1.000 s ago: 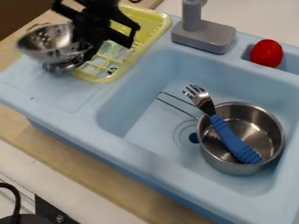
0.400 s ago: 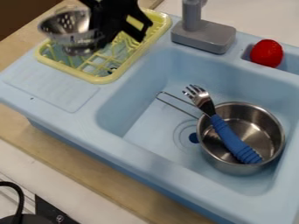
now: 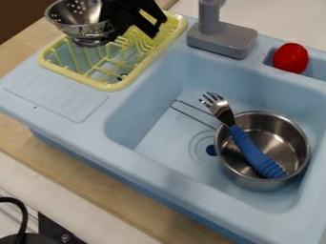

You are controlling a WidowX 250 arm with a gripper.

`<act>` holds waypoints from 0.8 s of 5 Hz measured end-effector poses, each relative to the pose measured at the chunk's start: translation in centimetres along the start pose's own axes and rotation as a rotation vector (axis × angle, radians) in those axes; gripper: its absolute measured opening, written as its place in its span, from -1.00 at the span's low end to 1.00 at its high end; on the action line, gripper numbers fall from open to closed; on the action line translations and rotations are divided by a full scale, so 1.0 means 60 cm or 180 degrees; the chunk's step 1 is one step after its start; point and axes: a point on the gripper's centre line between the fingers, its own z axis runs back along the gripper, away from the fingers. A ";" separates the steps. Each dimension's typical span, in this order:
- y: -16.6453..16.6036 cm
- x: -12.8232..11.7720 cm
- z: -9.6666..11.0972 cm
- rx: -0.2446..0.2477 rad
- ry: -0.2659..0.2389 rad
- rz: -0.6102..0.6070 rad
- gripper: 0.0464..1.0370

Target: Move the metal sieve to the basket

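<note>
1. Camera view, claw: I find the black gripper (image 3: 122, 28) at the upper left, above the yellow basket (image 3: 113, 86). It is clamped on the metal sieve (image 3: 79, 16) at the side toward the faucet.
2. Camera view, sieve: It sits over the basket's far left part, bowl opening upward. I cannot tell whether its foot touches the basket.
3. Camera view, sink: In the light blue sink (image 3: 156, 164) I note a metal pot (image 3: 255, 183). A fork (image 3: 245, 143) lies across the pot's rim, tines outside, blue handle inside.
4. Camera view, surroundings: A gray faucet (image 3: 221, 39) stands behind the basin; a red object (image 3: 291, 57) rests in a recess to its right.
</note>
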 end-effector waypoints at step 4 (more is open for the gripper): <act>-0.016 -0.004 -0.055 -0.0106 0.0091 0.0011 -0.96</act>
